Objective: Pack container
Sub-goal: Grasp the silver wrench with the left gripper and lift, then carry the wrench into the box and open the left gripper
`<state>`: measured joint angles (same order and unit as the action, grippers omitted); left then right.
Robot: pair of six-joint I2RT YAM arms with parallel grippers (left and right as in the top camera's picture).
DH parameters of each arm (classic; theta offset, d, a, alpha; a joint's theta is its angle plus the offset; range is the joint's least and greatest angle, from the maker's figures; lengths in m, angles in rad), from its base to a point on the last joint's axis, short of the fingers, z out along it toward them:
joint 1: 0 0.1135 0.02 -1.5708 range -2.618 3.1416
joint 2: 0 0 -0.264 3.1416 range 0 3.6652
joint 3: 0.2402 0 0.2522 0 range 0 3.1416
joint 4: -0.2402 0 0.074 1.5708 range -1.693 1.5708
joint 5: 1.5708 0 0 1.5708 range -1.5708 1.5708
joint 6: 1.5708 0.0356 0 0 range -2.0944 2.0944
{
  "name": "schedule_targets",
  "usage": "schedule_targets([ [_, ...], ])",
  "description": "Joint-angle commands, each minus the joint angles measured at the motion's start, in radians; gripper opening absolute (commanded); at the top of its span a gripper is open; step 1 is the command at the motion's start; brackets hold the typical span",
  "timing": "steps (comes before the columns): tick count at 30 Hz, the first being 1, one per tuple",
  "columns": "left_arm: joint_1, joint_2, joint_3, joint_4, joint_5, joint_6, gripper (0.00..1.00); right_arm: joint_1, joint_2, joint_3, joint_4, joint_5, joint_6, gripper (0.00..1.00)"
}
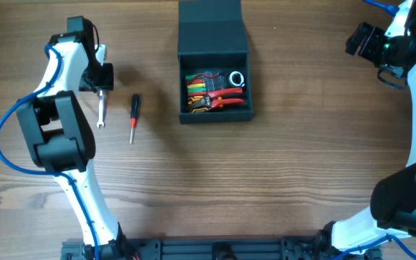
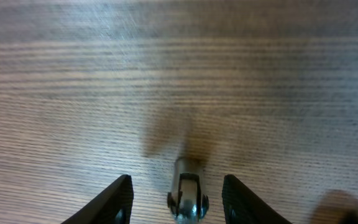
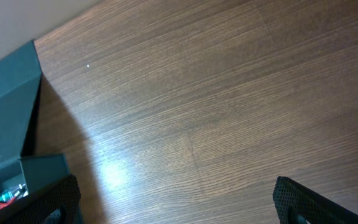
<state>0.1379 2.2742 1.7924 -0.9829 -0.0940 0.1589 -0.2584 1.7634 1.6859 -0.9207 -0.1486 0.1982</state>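
The container (image 1: 214, 50), a dark teal-black box with its flap lid open at the back, stands at the top middle; its corner shows in the right wrist view (image 3: 17, 168). Inside lie red and yellow-handled tools (image 1: 211, 90) and a white ring (image 1: 237, 79). A silver wrench (image 1: 100, 110) lies on the table at the left. My left gripper (image 1: 98, 78) is open over its far end, and the wrench head (image 2: 188, 196) sits between the fingers, untouched. A red and black screwdriver (image 1: 133, 115) lies beside it. My right gripper (image 1: 363, 40) is open and empty at the far right.
The wooden table (image 1: 280, 173) carries only these things. The left arm's links (image 1: 56, 130) stand over the left side, and the right arm's base (image 1: 403, 202) is at the lower right.
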Motion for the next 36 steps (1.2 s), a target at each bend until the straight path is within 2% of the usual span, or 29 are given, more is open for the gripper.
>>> schedule_targets([
  [1, 0.005, 0.013, -0.066, 0.003, 0.026, -0.009, 0.47, -0.003, 0.013, 0.0, -0.007, 0.015, 0.011, 1.0],
  [6, 0.005, 0.013, -0.087, 0.026, 0.026, -0.009, 0.38, -0.003, 0.013, 0.0, -0.008, 0.014, 0.011, 1.0],
  [11, 0.005, 0.013, -0.087, 0.024, 0.026, -0.009, 0.13, -0.003, 0.013, 0.0, -0.008, 0.014, 0.012, 1.0],
  [17, 0.003, 0.008, -0.086, 0.013, 0.026, -0.01, 0.04, -0.003, 0.013, 0.001, -0.007, 0.014, 0.011, 1.0],
  [23, 0.002, -0.063, -0.083, -0.026, 0.026, -0.011, 0.04, -0.003, 0.013, 0.0, -0.003, 0.014, 0.012, 1.0],
  [27, -0.037, -0.198, -0.068, -0.07, 0.026, -0.013, 0.04, -0.003, 0.013, 0.001, -0.001, 0.014, 0.011, 1.0],
  [32, -0.172, -0.408, -0.068, -0.052, 0.026, -0.002, 0.04, -0.003, 0.013, 0.001, 0.003, 0.014, 0.011, 1.0],
  [36, -0.345, -0.533, -0.068, 0.001, 0.026, 0.099, 0.04, -0.003, 0.013, 0.0, 0.012, 0.014, 0.011, 1.0],
])
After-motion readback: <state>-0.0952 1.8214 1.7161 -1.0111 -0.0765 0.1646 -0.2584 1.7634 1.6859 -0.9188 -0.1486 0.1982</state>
